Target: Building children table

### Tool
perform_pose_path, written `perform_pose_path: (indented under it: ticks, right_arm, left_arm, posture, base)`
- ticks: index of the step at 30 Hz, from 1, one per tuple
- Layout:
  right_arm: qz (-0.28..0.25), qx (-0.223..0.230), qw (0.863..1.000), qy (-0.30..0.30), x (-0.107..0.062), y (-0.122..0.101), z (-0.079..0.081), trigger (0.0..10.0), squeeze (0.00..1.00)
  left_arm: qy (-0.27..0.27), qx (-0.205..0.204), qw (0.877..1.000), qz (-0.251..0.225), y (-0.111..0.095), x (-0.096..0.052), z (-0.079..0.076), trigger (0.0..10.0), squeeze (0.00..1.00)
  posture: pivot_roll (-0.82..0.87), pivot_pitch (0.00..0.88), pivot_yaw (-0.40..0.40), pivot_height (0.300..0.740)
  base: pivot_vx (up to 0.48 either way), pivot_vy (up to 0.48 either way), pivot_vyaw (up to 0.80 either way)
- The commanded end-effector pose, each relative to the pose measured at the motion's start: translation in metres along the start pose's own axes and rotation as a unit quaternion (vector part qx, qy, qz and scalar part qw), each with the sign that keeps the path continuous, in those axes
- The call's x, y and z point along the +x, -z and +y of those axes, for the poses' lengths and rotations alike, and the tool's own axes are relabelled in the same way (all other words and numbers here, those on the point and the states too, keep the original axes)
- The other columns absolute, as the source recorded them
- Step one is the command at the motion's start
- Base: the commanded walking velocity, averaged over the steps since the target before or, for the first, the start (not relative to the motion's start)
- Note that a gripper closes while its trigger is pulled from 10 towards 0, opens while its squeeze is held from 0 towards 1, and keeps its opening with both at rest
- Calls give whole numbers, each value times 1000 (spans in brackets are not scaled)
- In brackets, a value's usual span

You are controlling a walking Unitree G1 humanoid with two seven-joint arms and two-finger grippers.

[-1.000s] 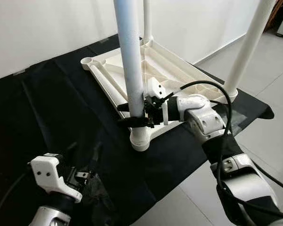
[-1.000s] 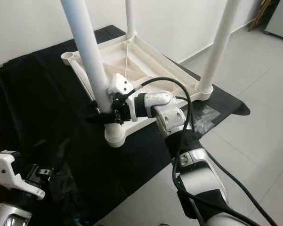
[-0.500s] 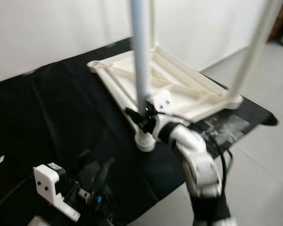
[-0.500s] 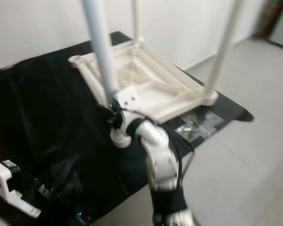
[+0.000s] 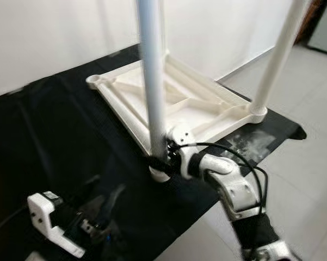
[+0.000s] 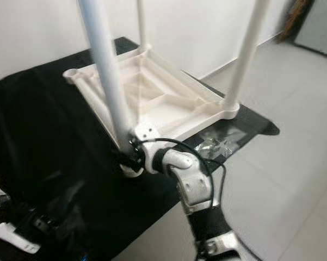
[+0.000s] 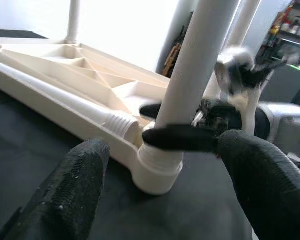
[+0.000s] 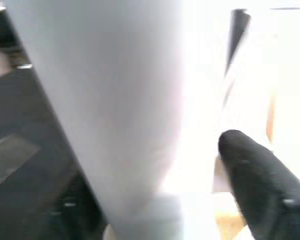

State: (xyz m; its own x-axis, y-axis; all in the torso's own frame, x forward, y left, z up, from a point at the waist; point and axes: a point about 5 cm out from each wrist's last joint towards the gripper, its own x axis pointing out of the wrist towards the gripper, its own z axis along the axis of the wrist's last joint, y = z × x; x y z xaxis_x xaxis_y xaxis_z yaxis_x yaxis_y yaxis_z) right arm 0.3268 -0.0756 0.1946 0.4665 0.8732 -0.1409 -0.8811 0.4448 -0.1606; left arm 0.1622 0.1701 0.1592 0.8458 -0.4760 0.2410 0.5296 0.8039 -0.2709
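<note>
You are looking down at an upturned white children's tabletop that is lying on a black cloth covering the counter, toward its far right part. Three white legs are standing up from its corners: the near leg at the corner closest to you, a right leg by the counter's right edge, and a far leg at the back. The fourth corner socket, at the far left, is standing open.

Your right gripper is reaching in from the counter's near edge and is clamping the near leg just above its threaded socket, one black finger on each side of the tube. In the left wrist view those fingers are wrapping the leg right above the socket.

Your left gripper is hovering low over the cloth near the front edge, pointing toward the same corner. Its two fingers are spread wide and are holding nothing.

A crumpled clear plastic bag is lying on the cloth beside the tabletop's near right edge.
</note>
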Motion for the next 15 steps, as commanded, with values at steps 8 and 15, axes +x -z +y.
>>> perform_pose_path:
  ticks: [8, 15]
  right_arm:
    - [-1, -23, 997, -78, 7, -14, -24, 10000, 0]
    - [-10, -20, 994, -110, 8, -18, -25, 0, 0]
  left_arm:
    - [2, -25, 1000, 11, 8, -3, 1, 10000, 0]
    - [8, -31, 999, 11, 8, -3, 0, 10000, 0]
  posture:
    - [-19, 183, 78, 740]
    - [-22, 188, 81, 740]
  base:
    - [0, 0, 0]
    - [0, 0, 0]
